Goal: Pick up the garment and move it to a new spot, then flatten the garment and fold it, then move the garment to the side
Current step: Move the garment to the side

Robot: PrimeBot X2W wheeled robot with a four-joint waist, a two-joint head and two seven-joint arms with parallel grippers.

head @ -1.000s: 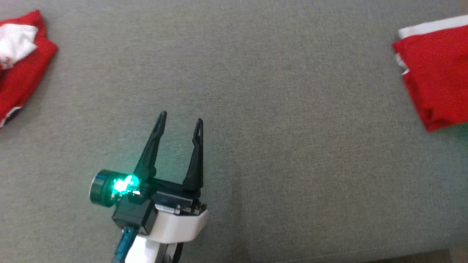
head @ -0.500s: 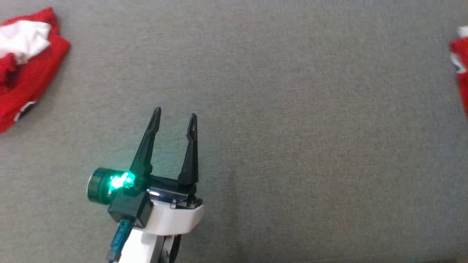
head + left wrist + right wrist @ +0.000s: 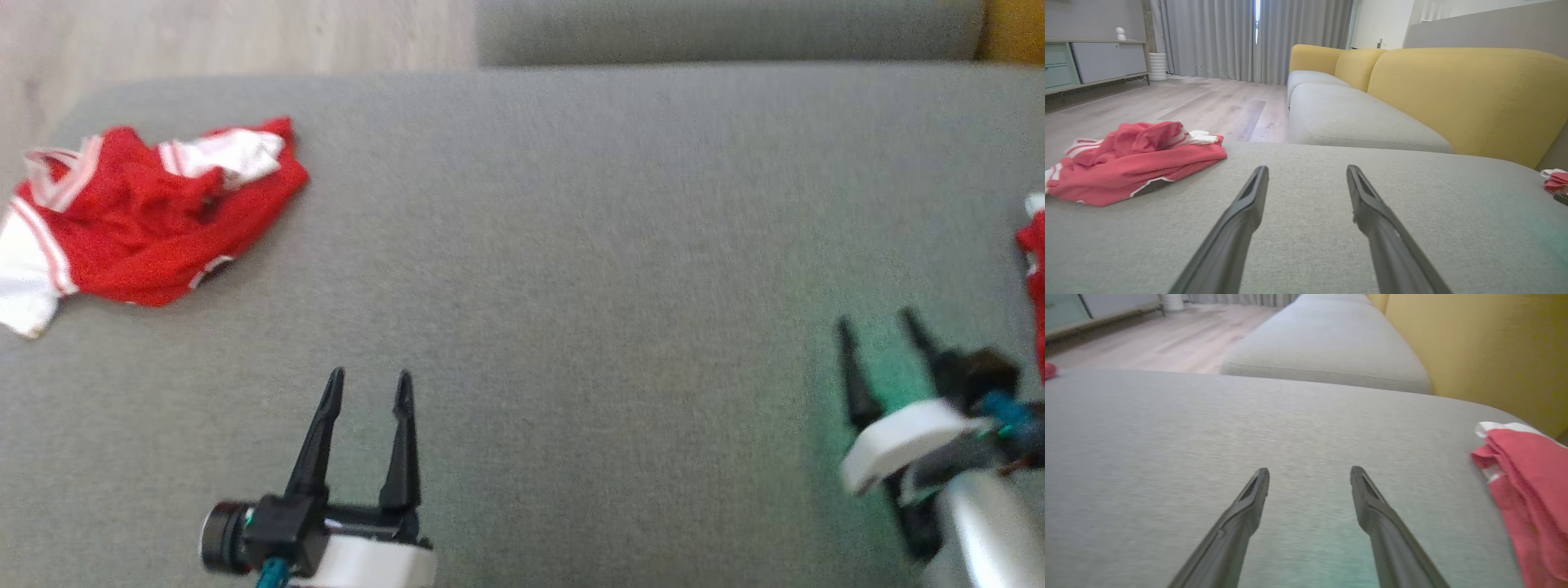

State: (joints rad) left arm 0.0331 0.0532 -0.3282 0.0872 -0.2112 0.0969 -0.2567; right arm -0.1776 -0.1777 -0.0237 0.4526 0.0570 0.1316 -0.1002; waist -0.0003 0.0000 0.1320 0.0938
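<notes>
A crumpled red and white garment (image 3: 139,224) lies at the far left of the grey cushion (image 3: 571,245); in the left wrist view this garment (image 3: 1133,161) sits left of my fingers. My left gripper (image 3: 369,382) hovers open and empty over the cushion's near part, well short of it. My right gripper (image 3: 875,322) is open and empty at the lower right. A folded red and white garment (image 3: 1527,490) lies just right of it, cut by the head view's right edge (image 3: 1035,278).
Beyond the cushion stands a grey sofa seat (image 3: 1355,118) with a yellow backrest (image 3: 1466,94). Wooden floor (image 3: 1180,102) lies to the far left, with a cabinet (image 3: 1090,61) and curtains (image 3: 1249,36) behind.
The head camera has tilted up and shifted, so the whole crumpled garment and the cushion's far edge now show. My right gripper has come into view at the lower right. Left gripper stays open.
</notes>
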